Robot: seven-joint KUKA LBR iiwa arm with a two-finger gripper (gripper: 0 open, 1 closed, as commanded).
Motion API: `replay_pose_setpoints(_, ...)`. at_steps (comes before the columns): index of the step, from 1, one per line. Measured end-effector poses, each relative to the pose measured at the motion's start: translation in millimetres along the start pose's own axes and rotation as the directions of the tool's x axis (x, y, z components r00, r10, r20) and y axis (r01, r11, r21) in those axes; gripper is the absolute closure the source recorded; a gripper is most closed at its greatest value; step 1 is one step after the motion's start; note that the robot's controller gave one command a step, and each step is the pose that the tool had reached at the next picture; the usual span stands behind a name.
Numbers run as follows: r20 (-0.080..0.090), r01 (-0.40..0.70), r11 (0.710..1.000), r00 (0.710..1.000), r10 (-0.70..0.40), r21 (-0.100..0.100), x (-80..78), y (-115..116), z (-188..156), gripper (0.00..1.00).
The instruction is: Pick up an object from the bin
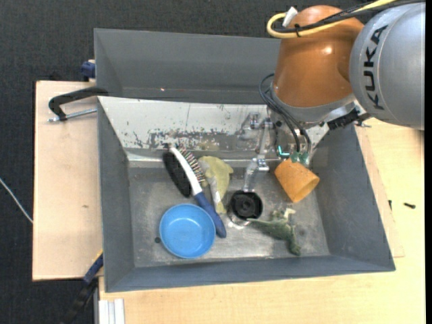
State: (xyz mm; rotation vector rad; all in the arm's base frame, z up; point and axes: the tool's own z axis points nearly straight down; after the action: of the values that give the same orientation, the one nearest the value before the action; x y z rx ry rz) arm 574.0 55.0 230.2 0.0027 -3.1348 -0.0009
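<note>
Dark speckled carpet floor [40,32], flat even light

Robot claw [255,171] hangs in a grey bin [116,201] just above a black round cap [246,205], orange cup [295,179] beside it.

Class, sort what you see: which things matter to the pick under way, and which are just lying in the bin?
In the job: end effector; black round object, nearest it, mid-bin; grey bin.

Lying about: orange cup at right; blue bowl, front left; blue-handled brush; pale yellowish rag; green toy, front right.
</note>
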Motion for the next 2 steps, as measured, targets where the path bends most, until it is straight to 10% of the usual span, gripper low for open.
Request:
replay_pose_setpoints(1, 0.016, 0.289, 0.957, 0.957, -0.289, 0.003, -20.5, -4.8, 139.9, 0.0)
replay_pose_setpoints(2, 0.024, 0.288, 0.958, 0.957, -0.288, 0.006, -22.7, -5.5, 135.6, 1.0)
